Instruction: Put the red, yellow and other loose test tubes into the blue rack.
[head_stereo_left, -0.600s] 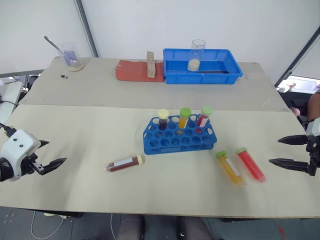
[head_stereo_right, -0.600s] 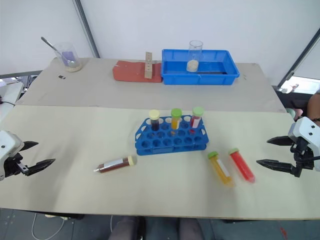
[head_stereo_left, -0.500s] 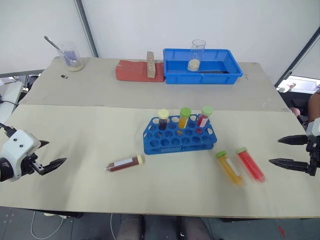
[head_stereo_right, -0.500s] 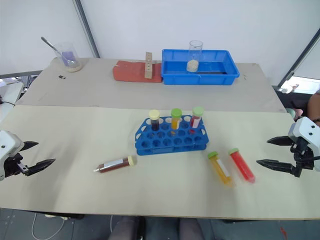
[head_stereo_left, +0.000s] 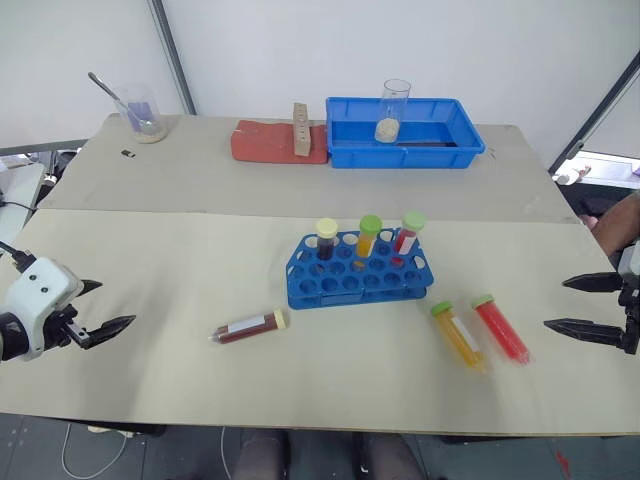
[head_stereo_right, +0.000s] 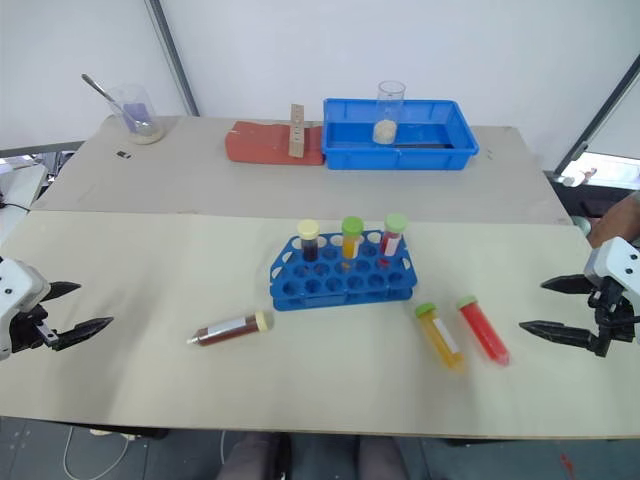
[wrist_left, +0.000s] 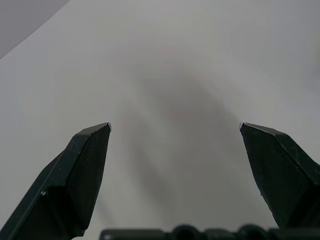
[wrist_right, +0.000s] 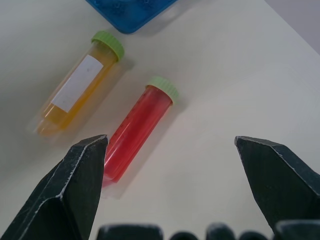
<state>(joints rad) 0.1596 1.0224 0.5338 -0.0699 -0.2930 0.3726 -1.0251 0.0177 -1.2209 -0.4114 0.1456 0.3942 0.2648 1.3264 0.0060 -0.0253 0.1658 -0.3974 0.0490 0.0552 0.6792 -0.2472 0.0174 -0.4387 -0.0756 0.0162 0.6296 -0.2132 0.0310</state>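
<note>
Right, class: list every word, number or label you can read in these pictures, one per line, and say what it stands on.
None can be read.
White label on the yellow-orange tube: looks blank.
White label on the dark red-brown tube: too small to read.
Label on the red tube standing in the blue rack: too small to read.
Red tube lying on the table: faint marks along its side, unreadable.

bright even light, soft faint shadows under tubes; left wrist view blurred, hazy.

left gripper: fingers spread, empty | right gripper: fingers spread, empty
</note>
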